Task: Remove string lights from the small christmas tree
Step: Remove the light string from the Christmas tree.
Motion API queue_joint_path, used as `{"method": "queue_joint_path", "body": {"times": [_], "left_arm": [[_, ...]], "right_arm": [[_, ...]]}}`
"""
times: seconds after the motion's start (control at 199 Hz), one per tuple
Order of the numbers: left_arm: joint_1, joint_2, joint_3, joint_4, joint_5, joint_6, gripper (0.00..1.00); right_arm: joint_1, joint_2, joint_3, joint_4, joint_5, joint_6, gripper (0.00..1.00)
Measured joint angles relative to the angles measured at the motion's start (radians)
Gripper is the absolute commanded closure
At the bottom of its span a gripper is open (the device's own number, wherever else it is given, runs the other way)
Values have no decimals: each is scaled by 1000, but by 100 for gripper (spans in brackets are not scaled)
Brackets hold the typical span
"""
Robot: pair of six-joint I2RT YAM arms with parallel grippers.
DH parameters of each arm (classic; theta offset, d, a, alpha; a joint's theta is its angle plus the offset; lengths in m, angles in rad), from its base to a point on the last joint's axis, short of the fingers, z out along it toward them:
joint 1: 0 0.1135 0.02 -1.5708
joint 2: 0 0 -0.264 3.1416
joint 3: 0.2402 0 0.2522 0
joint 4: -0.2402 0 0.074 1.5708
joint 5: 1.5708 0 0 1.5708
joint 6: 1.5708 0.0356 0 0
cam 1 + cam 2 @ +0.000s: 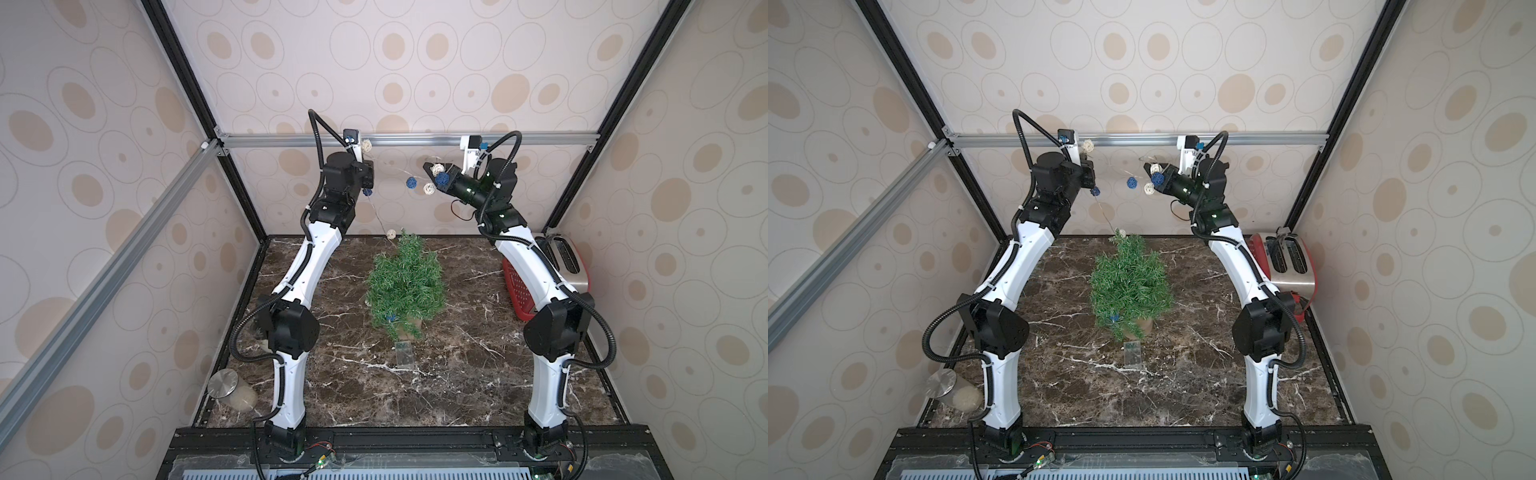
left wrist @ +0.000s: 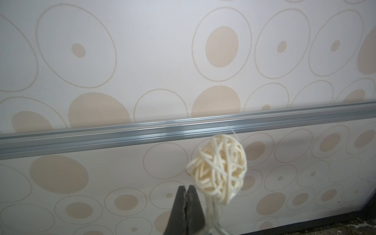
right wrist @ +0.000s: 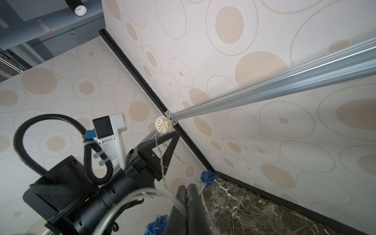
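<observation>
1. At the far left near edge of the marble table [image 1: 457, 374], a clear jar [image 1: 235, 392] with a round metal lid leans over. A pale, grainy filling sits in its lower part.
2. The left gripper [image 2: 188, 188] is raised high near the back rail. Its jaws are pressed together, and it holds the wire of the string lights [image 1: 411, 183]. A cream ball [image 2: 218, 168] stands just beside its tips.
3. From there the wire runs down past a blue ball to another cream ball [image 1: 390, 234] at the tip of the small christmas tree [image 1: 405, 282]. The tree stands mid-table in its tan pot. One blue ball [image 1: 390, 318] is caught in its low branches.
4. The clear battery box [image 1: 403, 353] lies flat on the table just in front of the pot.
5. The rest of the strand hangs in the air across to the right gripper [image 3: 187, 186]. This gripper is closed on a bunch of wire, with cream and blue balls clustered at its fingers.
6. A red mesh basket [image 1: 517, 286] sits at the right edge, largely hidden by the arm, so its contents cannot be told.
7. A red-and-steel toaster [image 1: 569, 262] stands just beside the basket, against the right wall.
</observation>
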Motion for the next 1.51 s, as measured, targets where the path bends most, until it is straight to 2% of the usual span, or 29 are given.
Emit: {"method": "queue_joint_path", "body": {"times": [0.376,0.878,1.506], "left_arm": [[-2,-19,-33,2,-132,26,100],[-6,-91,-35,8,-95,-2,100],[-24,-76,-22,45,-342,151,100]], "right_arm": [[6,-11,-9,-23,-15,-8,100],[8,-37,-20,-18,-18,-12,100],[27,-39,-25,-12,-33,-7,100]]}}
